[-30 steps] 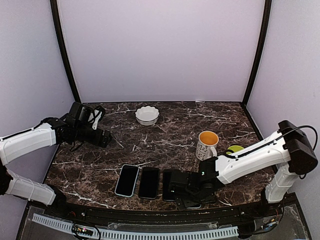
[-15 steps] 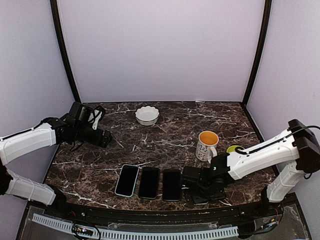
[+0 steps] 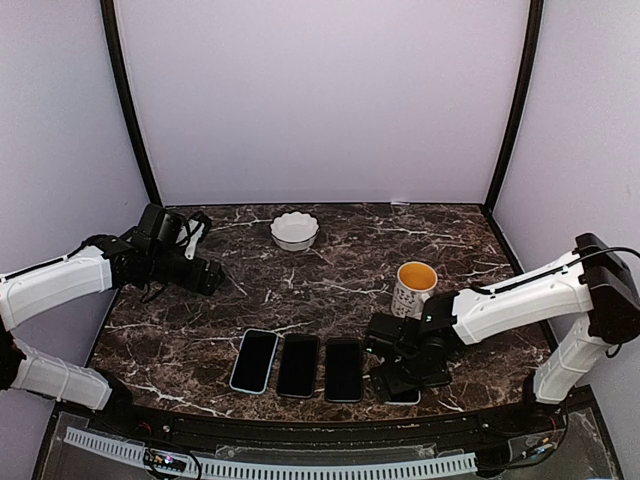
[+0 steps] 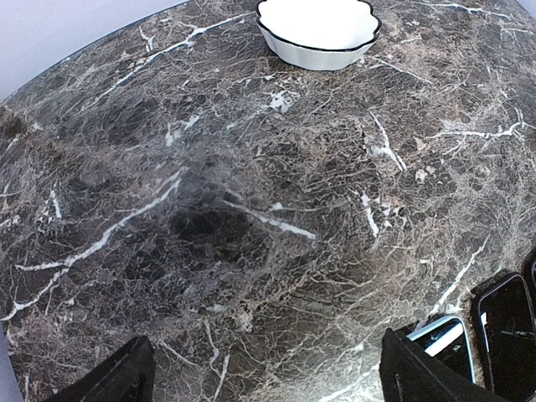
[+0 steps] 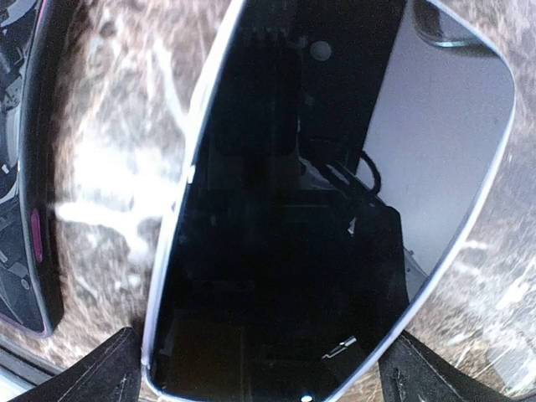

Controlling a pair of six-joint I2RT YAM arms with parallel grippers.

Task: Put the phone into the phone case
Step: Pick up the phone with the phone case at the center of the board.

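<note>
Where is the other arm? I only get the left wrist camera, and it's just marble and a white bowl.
Observer: The right gripper is low over a silver-rimmed phone near the table's front edge.
Operator: Is it holding it?
Observer: No, its jaws stand open either side; the phone lies flat.
Operator: What's near it?
Observer: A white mug, orange inside, stands just behind that arm.
</note>
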